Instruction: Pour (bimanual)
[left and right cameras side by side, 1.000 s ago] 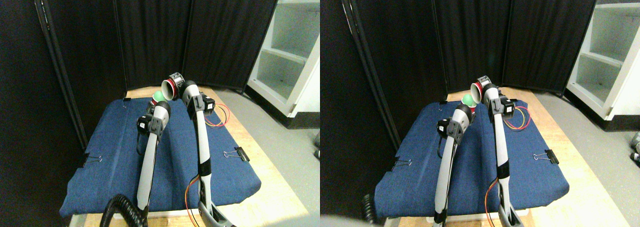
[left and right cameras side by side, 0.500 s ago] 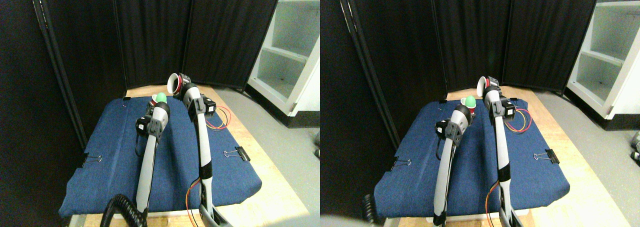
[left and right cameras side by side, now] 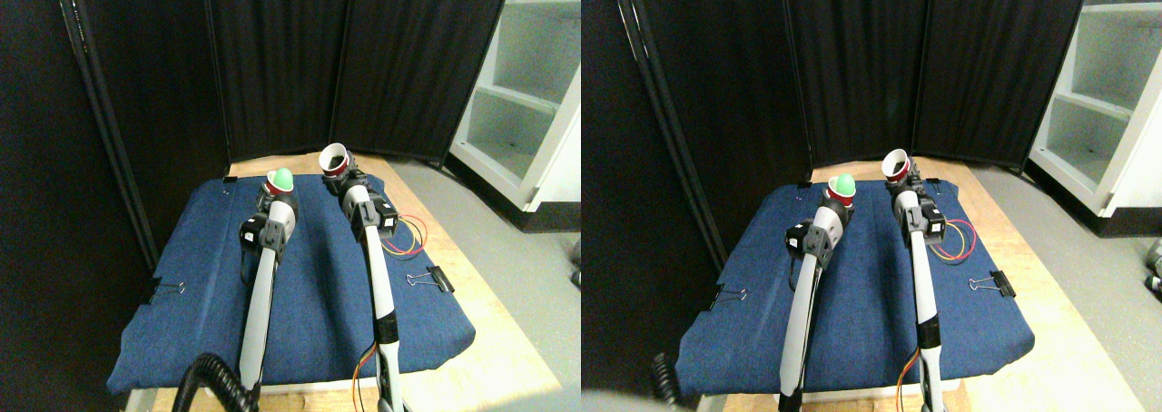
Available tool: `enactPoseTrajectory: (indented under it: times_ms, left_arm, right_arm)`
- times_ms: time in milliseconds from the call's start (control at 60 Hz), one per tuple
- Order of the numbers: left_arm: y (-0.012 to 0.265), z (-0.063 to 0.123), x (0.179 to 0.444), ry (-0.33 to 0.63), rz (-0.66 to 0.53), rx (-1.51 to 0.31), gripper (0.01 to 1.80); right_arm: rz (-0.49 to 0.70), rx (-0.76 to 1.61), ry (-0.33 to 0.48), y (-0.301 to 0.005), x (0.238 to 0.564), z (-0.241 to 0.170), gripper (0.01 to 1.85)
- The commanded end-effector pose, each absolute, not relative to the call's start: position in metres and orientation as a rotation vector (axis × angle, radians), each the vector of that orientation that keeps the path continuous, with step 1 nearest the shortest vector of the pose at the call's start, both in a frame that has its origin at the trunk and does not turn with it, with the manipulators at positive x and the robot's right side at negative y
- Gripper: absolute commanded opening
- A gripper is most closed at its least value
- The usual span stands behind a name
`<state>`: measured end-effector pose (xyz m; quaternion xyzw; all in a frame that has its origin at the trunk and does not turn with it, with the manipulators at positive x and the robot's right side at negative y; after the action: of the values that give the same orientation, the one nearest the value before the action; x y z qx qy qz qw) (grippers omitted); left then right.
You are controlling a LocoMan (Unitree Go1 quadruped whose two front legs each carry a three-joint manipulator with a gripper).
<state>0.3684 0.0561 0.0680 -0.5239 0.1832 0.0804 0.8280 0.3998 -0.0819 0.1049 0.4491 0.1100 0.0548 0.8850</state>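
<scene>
In the stereo pair view, two pale manipulators reach up from the bottom edge over a blue cloth (left and right cameras side by side: 309,294) spread across a wooden worktop (left and right cameras side by side: 472,276).

The left claw (left and right cameras side by side: 275,197) holds a red-and-white cup (left and right cameras side by side: 278,185) that stands roughly upright just above it, and a green ball (left and right cameras side by side: 283,176) sits in the cup's mouth, showing above the rim. The jaws appear closed on the cup's lower body, though they are small and partly hidden by the arm.

The right claw (left and right cameras side by side: 345,173) holds a second red-and-white cup (left and right cameras side by side: 334,159), which sits at the claw's far end, tilted with its open mouth turned up and toward the left. Its inside looks dark; whether anything lies in it cannot be told. The jaws appear closed on this cup's base.

The two cups are apart, the right claw's cup a little farther back and to the right of the left claw's cup.

Coloured wires (left and right cameras side by side: 406,235) loop on the cloth just right of the right arm, and a binder clip (left and right cameras side by side: 434,279) grips the cloth's edge nearer the camera. Another clip (left and right cameras side by side: 162,289) holds the edge well left of the left arm. Black curtains (left and right cameras side by side: 272,58) stand behind both claws, and a white shelf unit (left and right cameras side by side: 526,94) stands far right.
</scene>
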Motion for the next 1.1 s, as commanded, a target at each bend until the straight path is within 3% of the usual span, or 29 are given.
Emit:
enactPoseTrajectory:
  times_ms: [17,217,500,733,1100]
  left_arm:
    - [0.058,0.069,0.373,0.352,0.159,-1.151,0.01]
    - [0.067,0.057,0.378,0.321,0.199,-1.164,0.01]
    - [0.077,0.037,0.384,0.258,0.273,-1.143,0.01]
    - [0.085,0.019,0.393,0.261,0.291,-1.122,0.01]
    - [0.083,0.006,0.401,0.263,0.334,-1.157,0.01]
  right_arm:
    - [0.134,1.016,0.165,-0.084,0.400,0.109,0.01]
    - [0.110,1.234,0.187,-0.088,0.399,0.092,0.01]
    - [0.058,1.242,0.189,-0.090,0.401,0.068,0.01]
    - [0.026,1.271,0.213,-0.089,0.402,0.055,0.01]
    - [-0.042,1.243,0.231,-0.089,0.411,0.025,0.01]
